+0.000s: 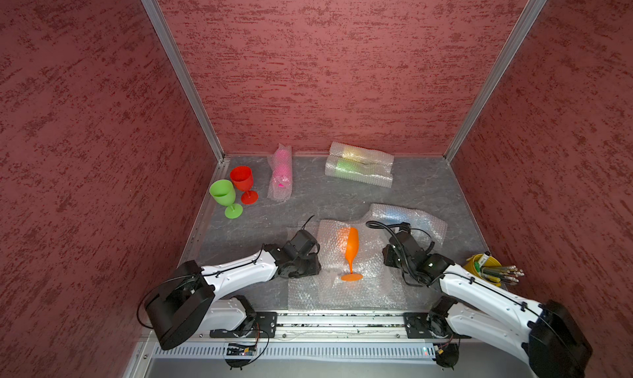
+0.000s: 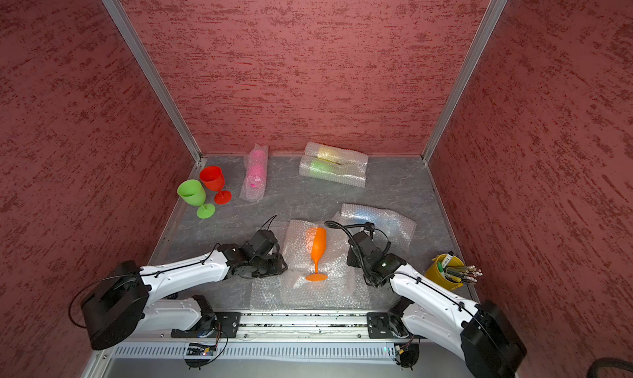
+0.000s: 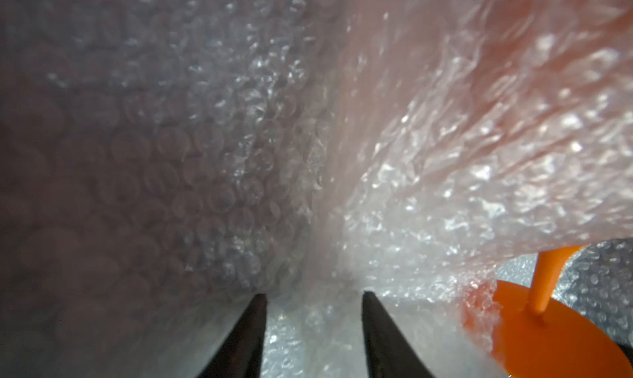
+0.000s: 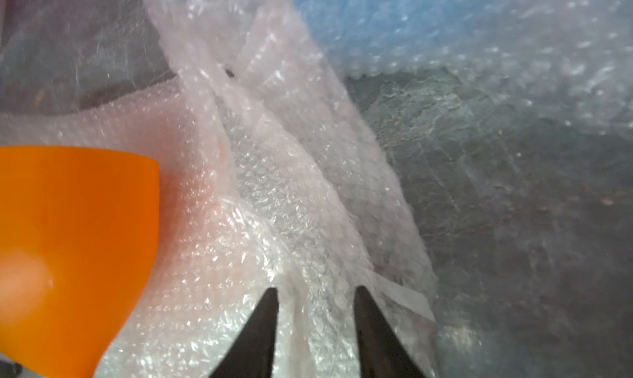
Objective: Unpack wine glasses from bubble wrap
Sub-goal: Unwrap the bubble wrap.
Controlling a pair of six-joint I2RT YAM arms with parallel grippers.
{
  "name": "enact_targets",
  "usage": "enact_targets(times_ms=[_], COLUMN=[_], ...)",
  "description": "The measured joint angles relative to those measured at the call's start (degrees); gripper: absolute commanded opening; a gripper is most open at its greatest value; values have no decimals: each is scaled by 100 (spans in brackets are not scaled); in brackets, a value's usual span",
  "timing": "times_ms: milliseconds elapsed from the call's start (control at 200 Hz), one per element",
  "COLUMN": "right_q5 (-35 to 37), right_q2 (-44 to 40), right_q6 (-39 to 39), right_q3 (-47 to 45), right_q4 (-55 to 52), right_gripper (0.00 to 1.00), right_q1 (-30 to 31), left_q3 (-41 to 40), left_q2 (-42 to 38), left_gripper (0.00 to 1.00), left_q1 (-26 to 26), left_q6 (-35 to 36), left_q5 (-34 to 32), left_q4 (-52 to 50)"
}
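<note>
Your orange goblet [image 1: 351,244] lies on its side on the opened bubble wrap sheet [image 1: 370,290], near the front middle of the table [image 1: 428,187], between both arms. Your left gripper [image 3: 313,295] and right gripper [image 4: 315,290] stand at the sheet's opposite edges, jaws parted, clamping nothing.

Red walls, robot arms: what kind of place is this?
Likely a robot test booth: red walls in metal frames box in a grey table, with both arms bolted to a rail.
</note>
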Motion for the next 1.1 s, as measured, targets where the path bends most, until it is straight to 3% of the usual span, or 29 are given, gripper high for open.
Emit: enact_targets(times_ms=[75,165,286,416,536,807,932,1102], right_q5=[151,278,223,-411,-1036,-1486,-1381,-1255], right_q2=[-166,-433,-555,-229,186,385,72,-345], right_q6=[-61,-118,-280,-385,-354,-190,-87,-7], right_q3=[275,636,986,1054,1051,1051,1045,981], right_q4=[-192,-323,-315,-94,219,704,702,682], right_gripper=[62,60,43,20,9,9,10,11], right_q1=[-2,0,-2,0,15,105,105,105], left_q3=[59,205,393,739,1294,2503,2966,3021], left_q2=[-431,-896,-1294,-1478,-1357,-17,623,868], left_gripper=[81,85,85,79,74,76,80,79], left_q1=[52,138,210,199,61,-1290,-1808,-2090], left_q6=[-2,-66,-68,129,435,1073,1281,1425], left_q5=[-81,-153,-212,-221,-105,87,-330,-802], left_q4=[-210,-431,-737,-1134,-1298,-1521,-1932,-2494])
